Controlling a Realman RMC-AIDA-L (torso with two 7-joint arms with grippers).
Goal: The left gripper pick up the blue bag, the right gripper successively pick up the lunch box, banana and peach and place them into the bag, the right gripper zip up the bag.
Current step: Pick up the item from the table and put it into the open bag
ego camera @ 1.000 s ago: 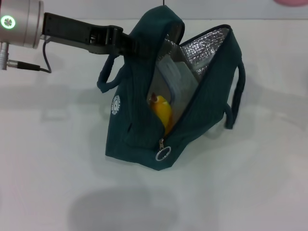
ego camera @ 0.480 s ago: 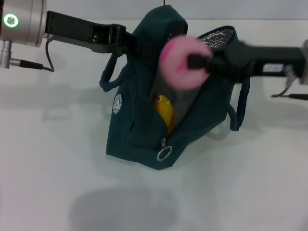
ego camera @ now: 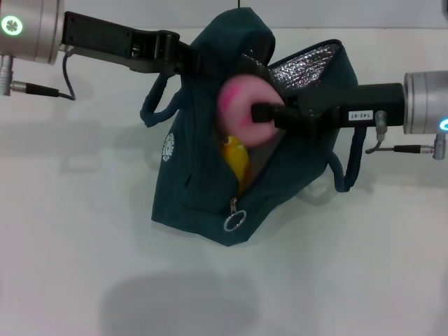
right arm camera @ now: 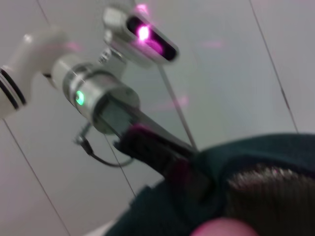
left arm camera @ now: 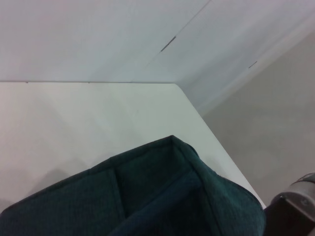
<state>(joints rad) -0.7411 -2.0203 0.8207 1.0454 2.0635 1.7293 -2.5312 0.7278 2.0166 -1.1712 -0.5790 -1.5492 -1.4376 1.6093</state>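
Left gripper [ego camera: 187, 61] pinches the bag [ego camera: 199, 175] top at 11 o'clock; right gripper [ego camera: 260, 112], from 3 o'clock, holds the peach [ego camera: 238, 112] at the opening, above the banana [ego camera: 236, 159].

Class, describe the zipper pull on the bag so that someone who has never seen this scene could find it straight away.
Start at the dark teal fabric lunch bag standing open in the middle of the white table. Follow the opening down past the yellow banana to the bag's lower front corner, where the small silver ring zipper pull hangs. It is the only shiny metal loop on the bag; the white round logo is flat print.
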